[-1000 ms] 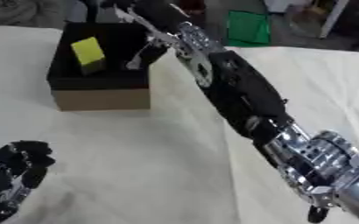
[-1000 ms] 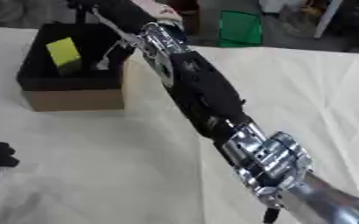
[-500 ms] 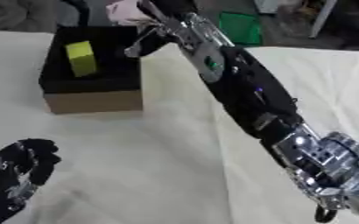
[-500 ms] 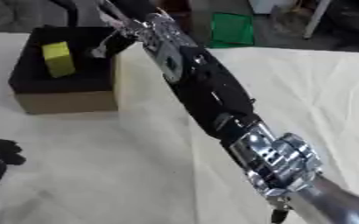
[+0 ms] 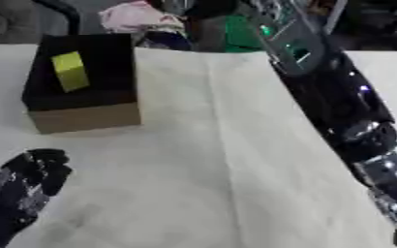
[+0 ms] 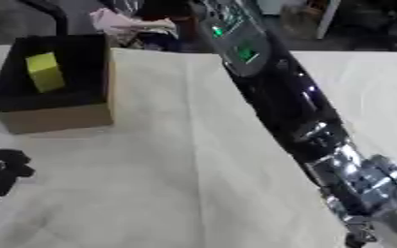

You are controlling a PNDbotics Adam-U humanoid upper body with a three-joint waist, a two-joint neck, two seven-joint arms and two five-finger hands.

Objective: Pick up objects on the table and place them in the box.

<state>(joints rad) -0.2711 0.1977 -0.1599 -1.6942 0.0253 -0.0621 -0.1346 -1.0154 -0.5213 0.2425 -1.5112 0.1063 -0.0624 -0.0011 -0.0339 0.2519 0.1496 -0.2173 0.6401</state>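
A black-lined cardboard box (image 5: 87, 116) stands at the table's far left. A yellow block (image 5: 69, 71) leans inside it. My right arm (image 5: 337, 106) stretches from the lower right corner up to the top edge, well right of the box. Its hand (image 5: 189, 6) is out of the picture above the top edge, so its fingers cannot be read. My left hand (image 5: 22, 186) hovers open at the lower left corner, fingers up, holding nothing. I see no loose object on the cloth.
A white cloth (image 5: 202, 169) with a lengthwise crease covers the table. Beyond the far edge lie a pink and white bundle (image 5: 127, 17) and a green thing (image 5: 240, 35).
My right arm has swung right and up, away from above the box; its hand is now out of the picture above the top edge. The view has also shifted. The yellow block stays in the box.
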